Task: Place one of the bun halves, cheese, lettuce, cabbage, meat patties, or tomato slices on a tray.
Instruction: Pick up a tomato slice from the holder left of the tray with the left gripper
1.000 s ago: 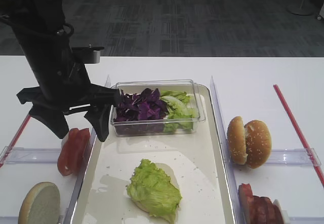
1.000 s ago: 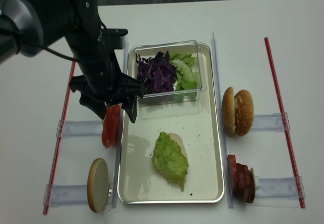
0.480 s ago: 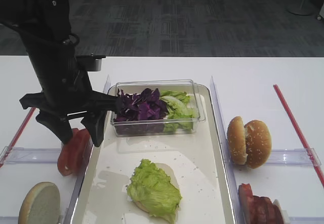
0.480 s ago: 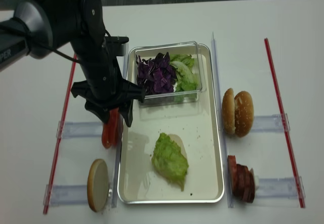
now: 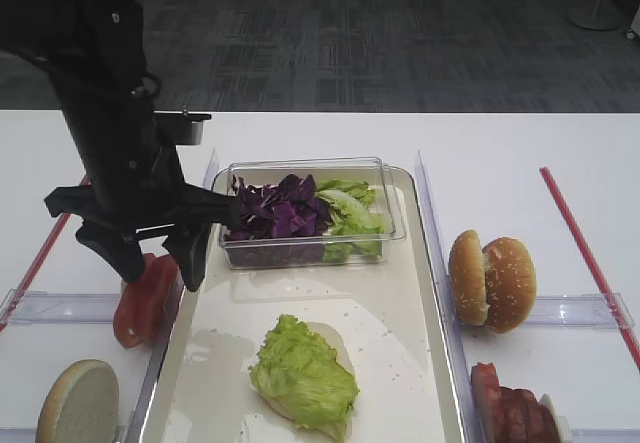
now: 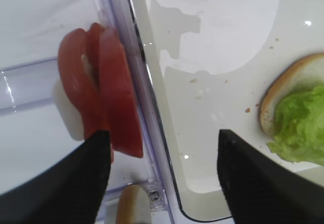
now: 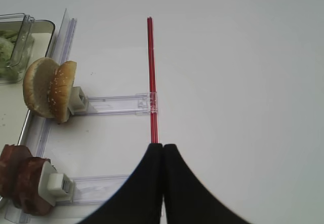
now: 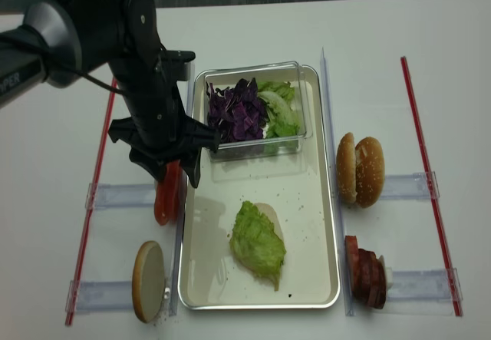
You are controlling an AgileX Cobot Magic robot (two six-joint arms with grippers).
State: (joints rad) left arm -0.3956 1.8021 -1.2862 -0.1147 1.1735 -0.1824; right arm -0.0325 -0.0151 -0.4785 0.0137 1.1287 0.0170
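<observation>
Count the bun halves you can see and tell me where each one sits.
4. One bun half stands in the rack left of the tray, two bun halves stand together on its right, and one lies under the lettuce.

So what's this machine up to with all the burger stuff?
It is putting a burger together on the tray. A bun half topped with lettuce already lies there. The left gripper, jaws open and empty, hangs above the tomato slices standing in a rack beside the tray, probably to take one next. The right gripper waits shut off to the side, near the other buns.
</observation>
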